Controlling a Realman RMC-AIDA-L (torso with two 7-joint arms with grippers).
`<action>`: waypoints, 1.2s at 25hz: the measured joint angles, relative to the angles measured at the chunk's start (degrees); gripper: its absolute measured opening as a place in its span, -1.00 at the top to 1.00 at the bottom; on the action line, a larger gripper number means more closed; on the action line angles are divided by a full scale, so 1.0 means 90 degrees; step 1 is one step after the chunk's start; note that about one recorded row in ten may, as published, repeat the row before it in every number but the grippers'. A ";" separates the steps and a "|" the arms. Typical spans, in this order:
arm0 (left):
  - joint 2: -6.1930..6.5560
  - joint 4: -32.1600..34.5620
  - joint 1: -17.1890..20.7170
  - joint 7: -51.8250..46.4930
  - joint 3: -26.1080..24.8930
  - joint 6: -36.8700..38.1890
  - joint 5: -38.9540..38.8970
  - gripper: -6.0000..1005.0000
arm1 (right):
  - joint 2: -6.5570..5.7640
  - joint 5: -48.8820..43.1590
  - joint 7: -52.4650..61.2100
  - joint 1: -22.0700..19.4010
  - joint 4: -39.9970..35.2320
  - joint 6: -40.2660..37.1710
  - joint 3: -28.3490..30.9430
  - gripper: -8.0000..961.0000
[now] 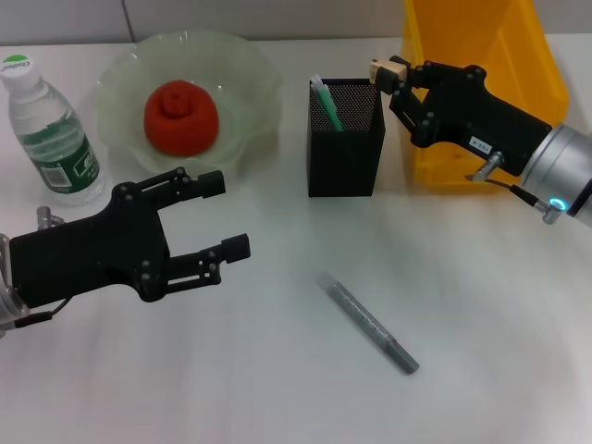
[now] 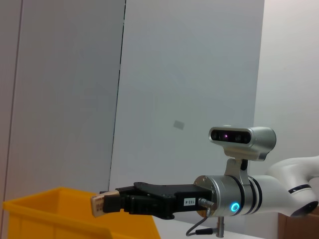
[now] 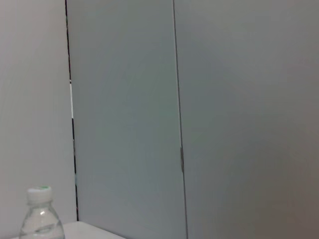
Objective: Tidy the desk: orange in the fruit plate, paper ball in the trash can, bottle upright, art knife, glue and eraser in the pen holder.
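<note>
Tan eraser (image 1: 388,70) is pinched tight in the right end effector (image 1: 396,78), just above the black mesh pen holder (image 1: 345,139) near the worktop's (image 1: 277,370) far edge. Grey art knife (image 1: 369,322) lies flat nearer the front edge. Left end effector (image 1: 231,215) hovers by the fruit plate (image 1: 190,92) with fingers apart.

I count one clear plastic water bottle (image 1: 51,129), one pale-green glass fruit plate (image 1: 242,69), one black mesh pen holder (image 1: 345,139), one yellow plastic bin (image 1: 435,32), one grey art knife (image 1: 369,323), two black grippers (image 1: 236,215) (image 1: 392,74).
</note>
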 joint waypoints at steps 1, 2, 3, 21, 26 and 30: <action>0.0000 0.0000 0.0001 0.0000 -0.0004 0.0000 0.0000 -0.57 | 0.0001 -0.0002 0.0000 0.0026 0.0008 0.0078 -0.0005 0.66; 0.0001 0.0000 0.0004 0.0000 -0.0009 0.0002 -0.0001 -0.57 | 0.0010 -0.0008 0.0000 0.0088 0.0021 0.0256 -0.0012 0.66; 0.0000 0.0000 0.0004 0.0000 -0.0005 0.0002 0.0000 -0.57 | 0.0013 -0.0009 0.0000 0.0122 0.0034 0.0339 -0.0028 0.66; 0.0000 0.0000 -0.0007 0.0000 -0.0017 -0.0014 0.0000 -0.57 | 0.0003 -0.0009 -0.0049 0.0416 0.0226 0.0518 -0.0260 0.65; 0.0001 0.0000 -0.0019 0.0000 -0.0019 -0.0031 0.0000 -0.57 | 0.0002 -0.0010 -0.0061 0.0427 0.0226 0.0567 -0.0271 0.59; 0.0001 0.0000 -0.0034 0.0000 -0.0019 -0.0038 0.0000 -0.57 | 0.0003 -0.0012 -0.0063 0.0428 0.0224 0.0568 -0.0279 0.54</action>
